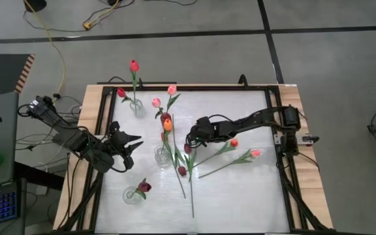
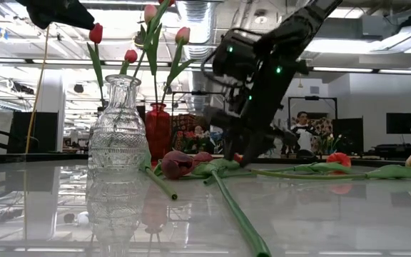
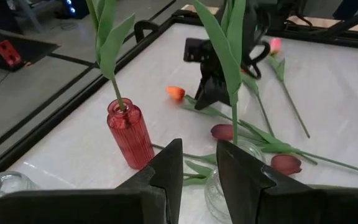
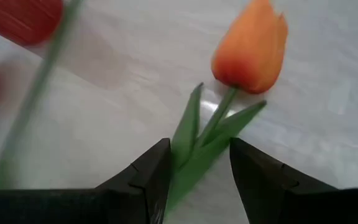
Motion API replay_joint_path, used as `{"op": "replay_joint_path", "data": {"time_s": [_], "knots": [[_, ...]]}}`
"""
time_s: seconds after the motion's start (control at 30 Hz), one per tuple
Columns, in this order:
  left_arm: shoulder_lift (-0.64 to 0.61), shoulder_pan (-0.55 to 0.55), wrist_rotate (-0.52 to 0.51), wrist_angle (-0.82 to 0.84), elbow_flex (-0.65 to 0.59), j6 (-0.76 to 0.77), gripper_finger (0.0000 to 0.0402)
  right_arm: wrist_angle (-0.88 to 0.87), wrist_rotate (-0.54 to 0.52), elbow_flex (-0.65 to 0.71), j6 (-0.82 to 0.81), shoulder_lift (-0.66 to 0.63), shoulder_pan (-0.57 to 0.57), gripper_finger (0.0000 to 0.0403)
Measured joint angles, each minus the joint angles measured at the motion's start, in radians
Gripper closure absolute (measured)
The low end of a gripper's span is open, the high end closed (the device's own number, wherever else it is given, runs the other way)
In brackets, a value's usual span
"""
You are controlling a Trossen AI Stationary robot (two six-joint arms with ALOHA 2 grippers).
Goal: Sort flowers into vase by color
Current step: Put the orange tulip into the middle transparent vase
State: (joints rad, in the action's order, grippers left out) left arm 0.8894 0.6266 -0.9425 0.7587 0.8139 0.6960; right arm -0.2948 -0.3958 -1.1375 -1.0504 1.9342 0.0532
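we see a ribbed red glass vase holding a green stem, a clear cut-glass vase with red and pink tulips, and a clear glass near the front edge with one dark maroon tulip. loose tulips lie mid-table. our right gripper is down on the table with fingers parted around the stem of an orange tulip. our left gripper hangs empty, half parted, above a vase at the left. the front right corner of the white tabletop lies open.
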Motion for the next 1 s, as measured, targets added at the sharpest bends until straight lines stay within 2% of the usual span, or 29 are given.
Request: {"op": "replay_joint_path", "data": {"time_s": [0.33,0.77,1.0], "knots": [[0.0,0.0,0.015,0.016,0.0,0.025,0.0316,0.016,-0.023,-0.002,-0.007,0.029,0.007,0.0218],[0.0,0.0,0.014,0.015,0.0,0.027,0.0316,0.014,-0.028,-0.001,-0.023,0.032,0.01,0.0321],[0.0,0.0,0.014,0.015,0.0,0.027,0.0316,0.026,-0.027,0.0,-0.026,0.032,0.01,0.0349]]}}
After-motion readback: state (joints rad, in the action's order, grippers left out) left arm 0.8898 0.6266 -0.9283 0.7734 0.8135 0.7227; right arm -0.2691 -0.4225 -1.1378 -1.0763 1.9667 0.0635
